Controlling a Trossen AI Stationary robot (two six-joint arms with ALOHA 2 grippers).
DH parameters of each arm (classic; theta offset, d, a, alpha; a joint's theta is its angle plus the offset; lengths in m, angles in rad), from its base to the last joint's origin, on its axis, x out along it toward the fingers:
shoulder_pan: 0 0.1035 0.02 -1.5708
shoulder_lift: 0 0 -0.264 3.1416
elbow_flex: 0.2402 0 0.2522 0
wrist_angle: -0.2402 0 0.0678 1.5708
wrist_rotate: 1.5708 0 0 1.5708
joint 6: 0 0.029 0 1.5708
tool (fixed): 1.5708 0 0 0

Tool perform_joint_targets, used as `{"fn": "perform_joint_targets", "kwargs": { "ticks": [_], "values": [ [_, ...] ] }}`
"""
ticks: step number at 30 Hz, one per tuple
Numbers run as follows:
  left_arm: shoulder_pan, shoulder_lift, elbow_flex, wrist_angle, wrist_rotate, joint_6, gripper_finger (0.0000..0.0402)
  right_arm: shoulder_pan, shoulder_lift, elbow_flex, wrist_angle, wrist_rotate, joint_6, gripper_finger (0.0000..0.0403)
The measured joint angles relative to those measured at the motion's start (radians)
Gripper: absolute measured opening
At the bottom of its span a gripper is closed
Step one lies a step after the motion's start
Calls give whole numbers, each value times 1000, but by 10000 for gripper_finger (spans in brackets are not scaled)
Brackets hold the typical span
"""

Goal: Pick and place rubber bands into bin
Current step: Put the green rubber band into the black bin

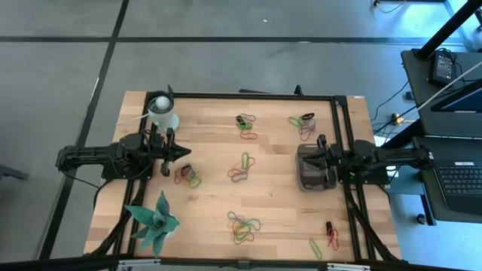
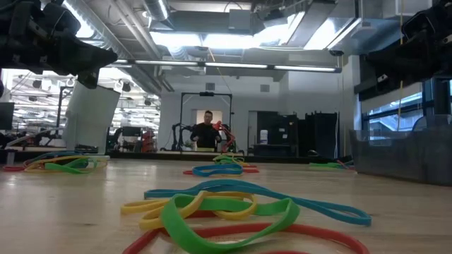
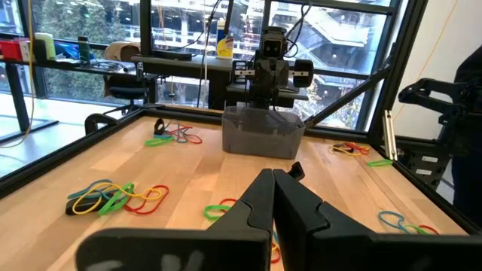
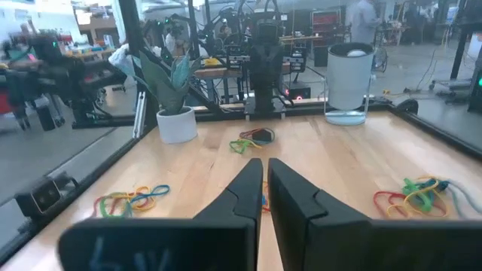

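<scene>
Rubber bands lie in several loose coloured clusters on the wooden table: far middle [image 1: 245, 122], far right [image 1: 303, 123], centre [image 1: 241, 168], near middle [image 1: 242, 226], near right [image 1: 331, 236], and one cluster [image 1: 188, 177] just off my left gripper. The dark grey bin [image 1: 312, 173] rests on the table at the right. My right gripper [image 4: 265, 169] hangs level over the bin, fingers shut with nothing between them. My left gripper [image 3: 273, 179] hangs level at the left side, shut and holding nothing, pointing across at the bin [image 3: 262, 132].
A white round cup [image 1: 163, 113] stands at the far left and a potted plant [image 1: 154, 222] at the near left corner. A black frame rail [image 1: 256, 95] runs along the table's far edge. A person [image 2: 206, 132] stands in the room beyond.
</scene>
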Motion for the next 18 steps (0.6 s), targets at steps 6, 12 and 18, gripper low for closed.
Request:
{"fn": "perform_joint_targets", "kwargs": {
  "ticks": [6, 12, 18],
  "values": [
    [0, 0, 0, 0, 0, 0, 1, 0, 1, 0, 6, 0, 90, 27],
    [0, 0, 0, 0, 0, 0, 1, 0, 49, 0, 144, -36, 33, 5],
    [0, 0, 0, 0, 0, 0, 1, 0, 182, 114, 178, 7, -28, 2]
  ]
}}
